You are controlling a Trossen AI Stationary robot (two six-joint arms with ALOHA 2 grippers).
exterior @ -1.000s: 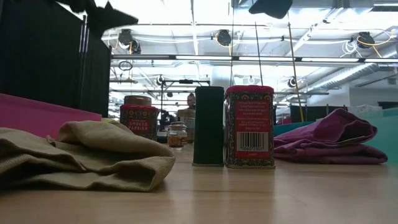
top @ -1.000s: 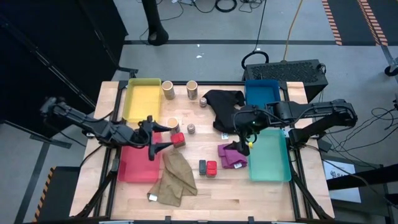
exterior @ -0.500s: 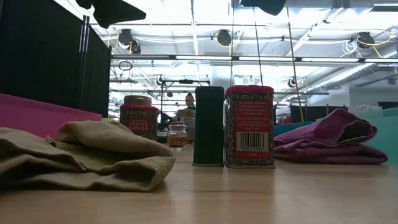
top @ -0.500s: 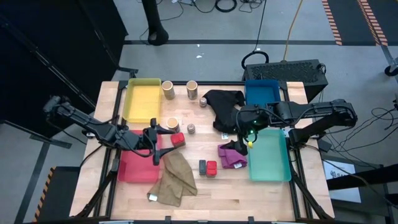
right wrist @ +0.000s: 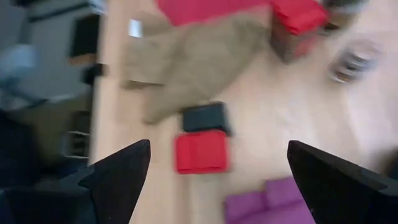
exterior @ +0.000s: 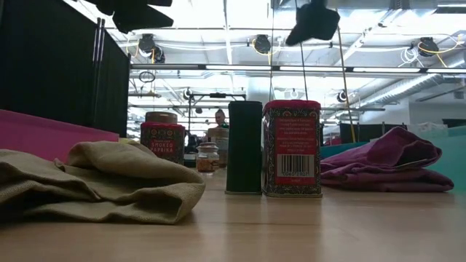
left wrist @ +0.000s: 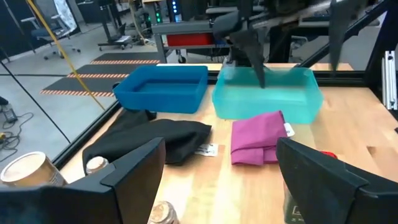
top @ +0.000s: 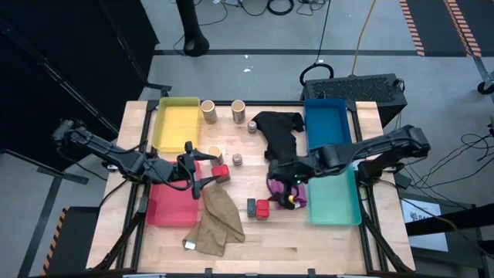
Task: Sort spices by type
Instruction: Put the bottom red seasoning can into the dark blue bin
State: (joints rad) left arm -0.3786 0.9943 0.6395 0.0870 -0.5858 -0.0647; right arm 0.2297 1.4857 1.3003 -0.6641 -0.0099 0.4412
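Seen from above, a wooden table point(top: 301, 239) carries four trays: yellow tray point(top: 176, 123), red tray point(top: 166, 205), blue tray point(top: 324, 117) and teal tray point(top: 336, 197). The spices are scattered between them. Two tan cylinders point(top: 209, 113) stand near the yellow tray, a third sits by a red tin point(top: 221, 172), and small grey jars point(top: 237, 160) lie mid-table. A dark block point(top: 252, 206) touches a red box point(top: 263, 208) beside the khaki cloth point(top: 218, 220). The left gripper point(top: 202, 171) hovers just beside the red tin, jaws spread and empty. The right gripper point(top: 287, 185) hangs over the purple cloth point(top: 297, 197), near the block and box pair, jaws spread wide and empty.

At table height, the dark block point(exterior: 245, 148) and red box point(exterior: 292, 148) stand upright, touching. Both grippers are dark shapes overhead, well above them.

The left wrist view looks across at the purple cloth point(left wrist: 257, 137), the black cloth point(left wrist: 149, 138) and the blue and teal trays.

The right wrist view looks down on the red box point(right wrist: 200, 151) and dark block point(right wrist: 205, 117), lying between its spread jaws but below them.

Judged from this, the step is an approach for a pick. The right arm next needs to descend squarely over one container without nudging its neighbour.
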